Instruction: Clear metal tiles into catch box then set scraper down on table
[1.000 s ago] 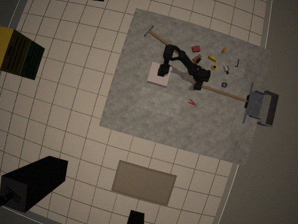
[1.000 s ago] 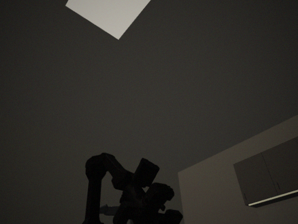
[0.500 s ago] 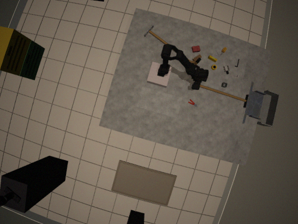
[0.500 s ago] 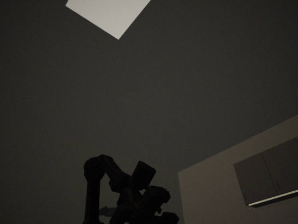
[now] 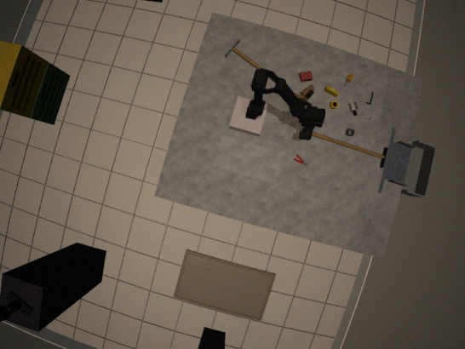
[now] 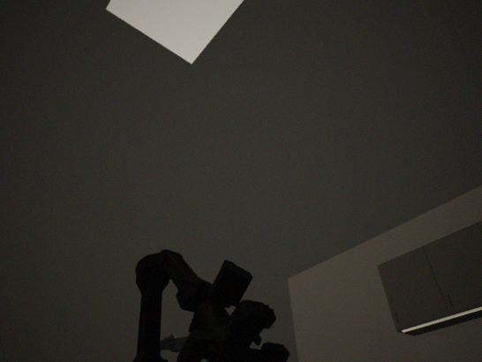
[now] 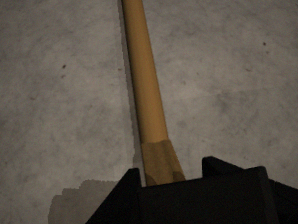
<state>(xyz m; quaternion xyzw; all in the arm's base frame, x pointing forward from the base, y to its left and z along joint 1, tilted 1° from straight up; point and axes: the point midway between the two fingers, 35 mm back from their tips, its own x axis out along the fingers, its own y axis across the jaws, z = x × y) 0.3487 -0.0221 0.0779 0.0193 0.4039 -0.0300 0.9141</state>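
My gripper point(image 5: 307, 134) point(image 7: 171, 172) is shut on the wooden handle of the long scraper point(image 5: 349, 145) point(image 7: 145, 75). The handle runs right in the top view to a black head point(image 5: 383, 157) at the near edge of the bluish steel bench plate point(image 5: 397, 167). The grey catch box point(image 5: 425, 170) is at the plate's far end. I cannot make out any metal tiles on the plate, nor whether the head touches it. The wrist view shows the handle and my black fingers over the grey table. The exterior view shows the dark arm, not the fingers.
A second wooden-handled tool point(image 5: 244, 57) with a metal crosspiece lies behind the arm. Near the arm are a red block point(image 5: 306, 76), a yellow block point(image 5: 331, 91), a yellow ring point(image 5: 334, 105), a small grey box point(image 5: 349, 132) and red-handled pliers point(image 5: 301, 160). A black hex key point(image 5: 371, 99) lies farther right.
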